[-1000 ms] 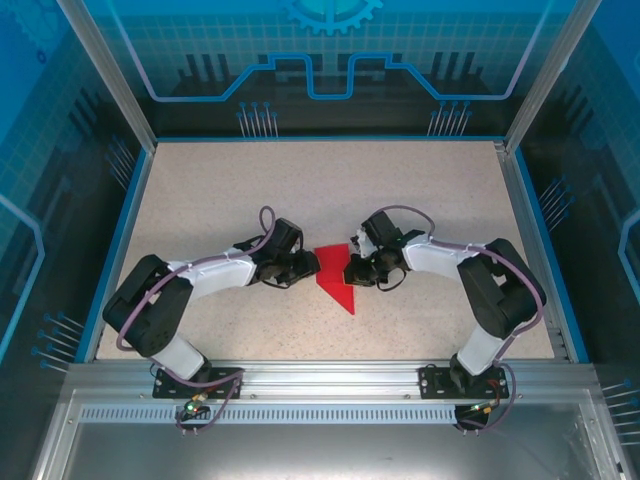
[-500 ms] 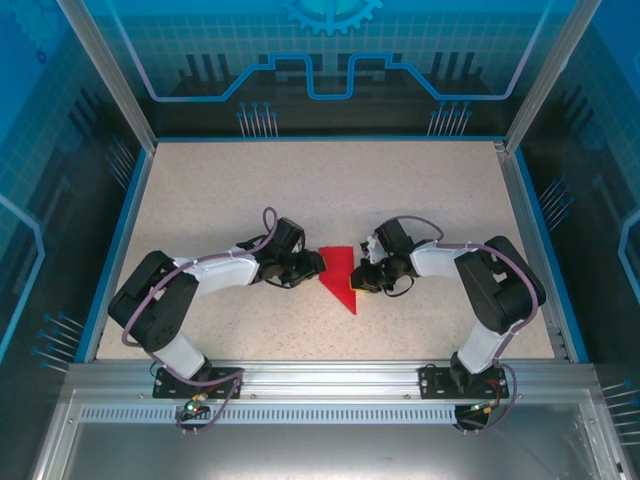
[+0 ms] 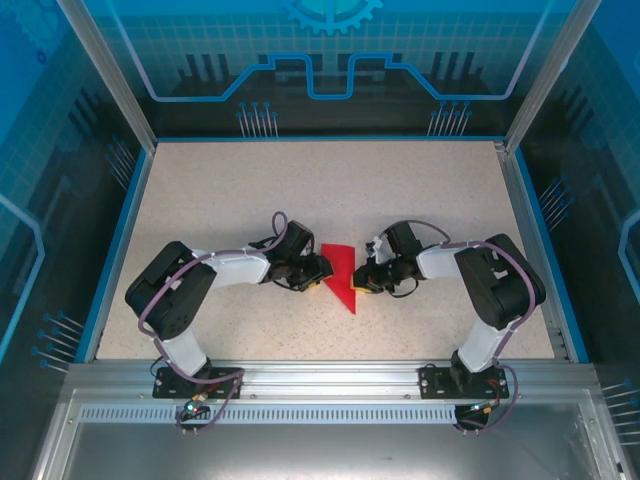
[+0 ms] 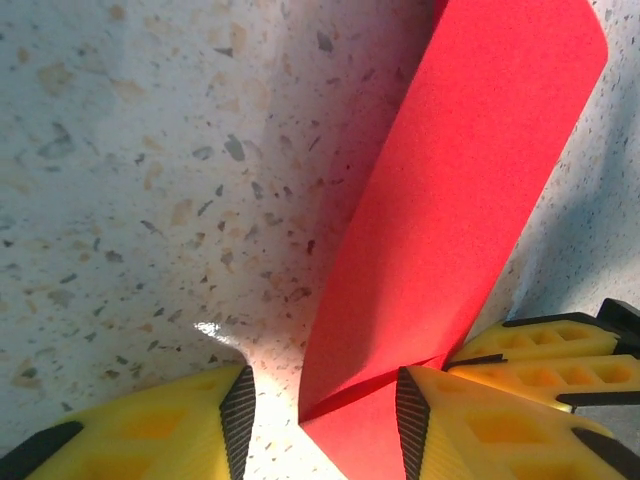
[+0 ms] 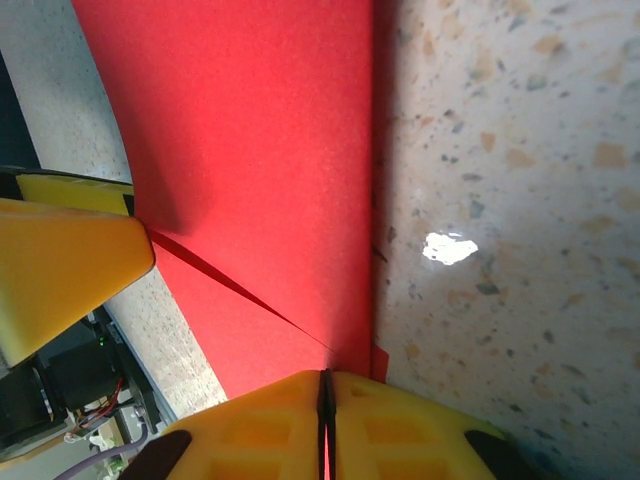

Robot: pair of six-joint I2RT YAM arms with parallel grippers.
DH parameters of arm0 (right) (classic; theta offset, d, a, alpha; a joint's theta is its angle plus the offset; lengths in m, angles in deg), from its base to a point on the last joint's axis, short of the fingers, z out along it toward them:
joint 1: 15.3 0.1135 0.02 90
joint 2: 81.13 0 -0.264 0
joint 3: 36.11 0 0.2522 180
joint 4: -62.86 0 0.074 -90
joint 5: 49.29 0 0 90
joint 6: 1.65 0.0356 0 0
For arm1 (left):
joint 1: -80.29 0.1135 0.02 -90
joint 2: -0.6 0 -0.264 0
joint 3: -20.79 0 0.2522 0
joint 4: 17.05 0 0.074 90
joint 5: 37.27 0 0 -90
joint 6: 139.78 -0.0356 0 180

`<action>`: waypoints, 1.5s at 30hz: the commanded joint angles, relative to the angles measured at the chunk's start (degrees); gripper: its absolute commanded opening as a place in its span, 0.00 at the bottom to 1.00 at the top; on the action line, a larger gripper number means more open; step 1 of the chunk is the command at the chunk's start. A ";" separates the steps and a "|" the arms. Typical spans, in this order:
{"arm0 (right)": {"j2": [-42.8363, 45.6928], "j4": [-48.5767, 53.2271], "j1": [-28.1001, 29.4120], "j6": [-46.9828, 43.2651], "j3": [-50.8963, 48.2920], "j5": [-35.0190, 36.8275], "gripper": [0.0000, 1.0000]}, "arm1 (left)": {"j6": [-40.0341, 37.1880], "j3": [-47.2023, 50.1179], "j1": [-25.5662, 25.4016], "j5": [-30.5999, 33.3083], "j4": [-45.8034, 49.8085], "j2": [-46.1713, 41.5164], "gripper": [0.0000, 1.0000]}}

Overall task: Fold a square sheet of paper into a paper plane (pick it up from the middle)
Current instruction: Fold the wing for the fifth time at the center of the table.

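We look down on a speckled beige table (image 3: 330,190), rimmed in blue and framed by aluminium posts (image 3: 105,70). Behind it we see a blue wall (image 3: 420,40) printed with circuit lines.

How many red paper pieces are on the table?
1: the folded bright red paper sheet lies centred on the speckled table, one edge pinched by the right arm's fingers. None seems hidden.

We see a speckled beige table (image 3: 330,180) with a blue rim (image 3: 121,240), a metal rail (image 3: 320,378), and blue patterned walls (image 3: 420,50).
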 commanded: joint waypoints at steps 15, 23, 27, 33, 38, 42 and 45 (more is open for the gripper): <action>-3.96 1.57 -2.31 -0.25 -1.22 5.20 0.12 | -1.49 -2.96 -1.21 -3.45 -4.79 0.18 0.23; 1.54 4.09 -2.00 -2.75 -0.22 6.66 0.17 | -1.31 -3.47 -1.23 -3.71 -4.10 0.36 0.01; 9.48 8.27 -0.33 -6.42 -0.33 12.30 0.23 | -0.37 -3.84 -1.23 -3.07 -3.49 -0.06 0.00; 21.22 14.31 10.86 -12.24 -1.26 33.55 0.29 | 1.90 -4.35 -1.36 -2.88 -3.26 -0.30 0.00; 27.18 11.44 22.01 -12.98 -4.66 47.84 0.35 | 2.14 -4.77 -1.48 -2.92 -2.92 -0.27 0.00; 26.07 9.59 28.27 -13.30 -5.20 54.14 0.37 | 2.14 -5.21 -1.58 -3.10 -2.69 -0.09 0.00; 22.66 9.47 31.47 -13.80 -3.56 56.03 0.38 | 2.02 -5.58 -1.60 -3.11 -2.23 0.18 0.00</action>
